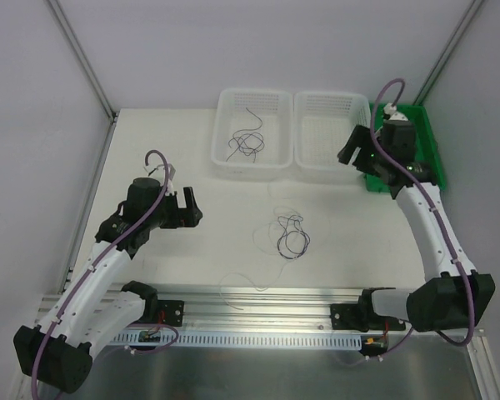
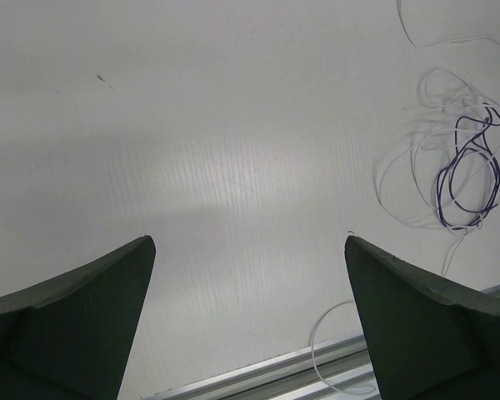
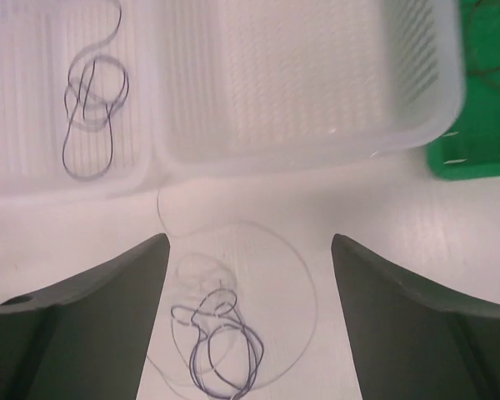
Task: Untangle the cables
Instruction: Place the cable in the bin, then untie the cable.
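Left tool [image 1: 191, 207] hangs low over the table [image 1: 162, 137], fingers spread wide, holding nothing. The tangle [image 1: 290, 235] lies on the table to that tool's right, well apart from it: thin dark loops knotted w/ pale, hair-thin strands. Beyond it stand two white baskets. The left basket [image 1: 250, 172] holds one loose dark cable [image 1: 246, 143]. Right tool [image 1: 350, 150] hovers over the right basket [image 1: 325, 175] at its right edge, fingers spread, nothing pinched. In its wrist view the tangle sits ahead, btwn the fingers. Green bin [image 1: 429, 137] is just right of that tool. Judgement: cables look v. light, limp and springy, apt to slip or snag. Best pinch one dark loop at the tangle's outer edge, w/ the other tool pinning the rest.
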Robot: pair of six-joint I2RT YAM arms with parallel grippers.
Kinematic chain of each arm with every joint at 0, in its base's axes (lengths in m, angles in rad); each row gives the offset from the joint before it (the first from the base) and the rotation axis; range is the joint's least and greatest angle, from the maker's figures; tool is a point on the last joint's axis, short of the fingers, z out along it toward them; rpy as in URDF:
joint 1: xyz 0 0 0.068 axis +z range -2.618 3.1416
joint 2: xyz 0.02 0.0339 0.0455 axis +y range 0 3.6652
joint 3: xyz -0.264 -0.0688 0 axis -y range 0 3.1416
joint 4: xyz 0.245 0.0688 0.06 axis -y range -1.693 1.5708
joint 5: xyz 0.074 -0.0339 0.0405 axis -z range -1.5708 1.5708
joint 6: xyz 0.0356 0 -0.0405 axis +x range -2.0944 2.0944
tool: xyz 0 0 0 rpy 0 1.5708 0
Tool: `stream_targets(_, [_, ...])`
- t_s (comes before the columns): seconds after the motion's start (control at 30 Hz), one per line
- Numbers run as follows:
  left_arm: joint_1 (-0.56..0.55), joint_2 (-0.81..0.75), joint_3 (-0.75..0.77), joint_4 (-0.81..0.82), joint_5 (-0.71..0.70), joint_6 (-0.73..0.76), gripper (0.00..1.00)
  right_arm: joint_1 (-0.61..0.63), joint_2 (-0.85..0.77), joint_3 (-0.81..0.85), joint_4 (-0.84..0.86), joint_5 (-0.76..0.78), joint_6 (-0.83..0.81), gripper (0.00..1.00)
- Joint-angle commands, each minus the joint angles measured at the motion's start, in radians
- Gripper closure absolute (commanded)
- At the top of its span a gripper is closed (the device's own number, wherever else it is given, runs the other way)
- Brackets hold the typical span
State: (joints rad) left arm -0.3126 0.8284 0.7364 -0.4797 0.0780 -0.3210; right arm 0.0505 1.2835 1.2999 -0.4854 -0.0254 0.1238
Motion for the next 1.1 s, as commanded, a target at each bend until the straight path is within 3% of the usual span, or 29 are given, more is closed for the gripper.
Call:
stream_targets(0.0, [0.007, 0.005, -0.012, 0.0, 0.017, 0.01, 0.01, 0.147, -0.047, -0.132, -0.039, -0.008, 0.013, 0.17])
stream_targets(0.27, [0.007, 0.031, -0.015, 0.0, 0.0, 0.014, 0.01, 0.481, -0.04, -0.327, 0.028, 0.005, 0.027, 0.21])
stream_targets(0.5, [0.007, 0.058, -0.017, 0.0, 0.043, 0.026, 0.01, 0.601, 0.071, -0.425, 0.169, 0.016, 0.045, 0.52])
stream_targets(0.77, [0.006, 0.089, -0.017, 0.0, 0.058, 0.034, 0.01, 0.677, 0.217, -0.433, 0.313, 0.094, 0.105, 0.54])
stream_targets(1.07, [0.006, 0.104, -0.014, 0.001, 0.072, 0.036, 0.01, 0.692, 0.344, -0.409, 0.304, 0.219, 0.12, 0.55])
